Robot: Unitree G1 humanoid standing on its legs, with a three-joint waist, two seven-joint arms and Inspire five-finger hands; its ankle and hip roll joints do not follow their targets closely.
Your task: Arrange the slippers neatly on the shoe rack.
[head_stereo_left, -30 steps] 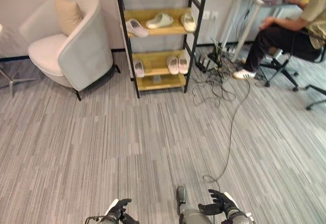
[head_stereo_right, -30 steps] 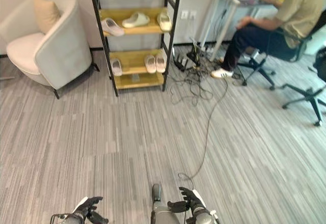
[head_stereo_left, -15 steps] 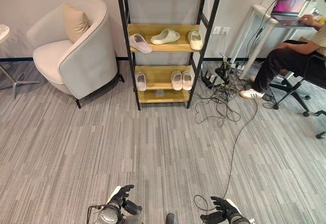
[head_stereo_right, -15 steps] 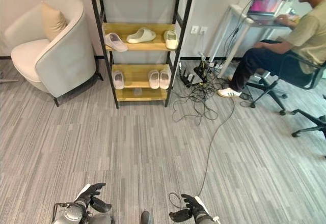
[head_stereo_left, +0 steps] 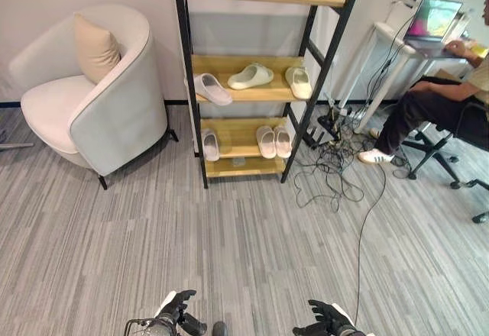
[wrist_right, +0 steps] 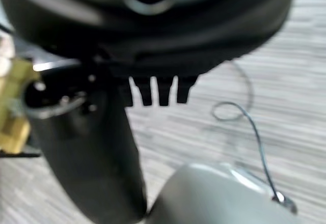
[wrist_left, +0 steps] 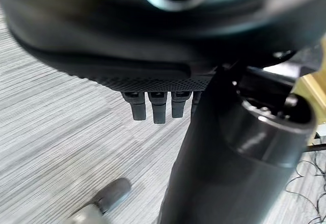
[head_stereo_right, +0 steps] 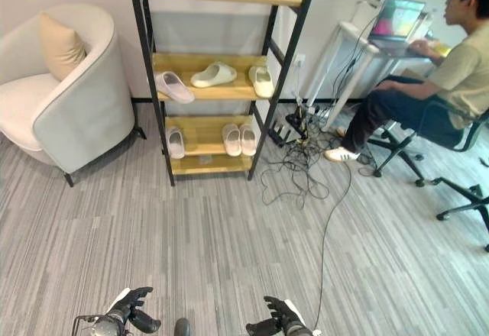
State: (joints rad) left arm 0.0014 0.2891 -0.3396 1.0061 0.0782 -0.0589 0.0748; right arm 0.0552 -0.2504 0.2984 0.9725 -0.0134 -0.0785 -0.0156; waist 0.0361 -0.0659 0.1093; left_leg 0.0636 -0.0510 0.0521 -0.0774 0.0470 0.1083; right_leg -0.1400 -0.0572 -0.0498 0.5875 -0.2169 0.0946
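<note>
The shoe rack [head_stereo_left: 191,114], a black frame with wooden shelves, stands against the far wall. Its middle shelf holds a pale pink slipper [head_stereo_left: 212,88] at the left, a cream slipper [head_stereo_left: 250,75] lying crosswise, and another cream slipper [head_stereo_left: 299,82] at the right. On the lower shelf a single slipper [head_stereo_left: 210,145] sits at the left and a pair [head_stereo_left: 273,141] sits side by side at the right. My left hand [head_stereo_left: 174,315] and right hand [head_stereo_left: 325,322] hang low over the carpet, far from the rack. Both are open, their fingers [wrist_left: 153,107] relaxed, and empty.
A grey armchair [head_stereo_left: 114,111] with a beige pillow stands left of the rack. Tangled cables [head_stereo_left: 332,172] lie on the carpet to its right. A person [head_stereo_right: 428,95] sits on an office chair at a white desk with a laptop [head_stereo_left: 434,20]. Open carpet lies between me and the rack.
The whole picture has shifted: the rack now looks nearer and more central, and its top shelf has come into view. My right hand sits lower in view and my left slightly higher, both still empty.
</note>
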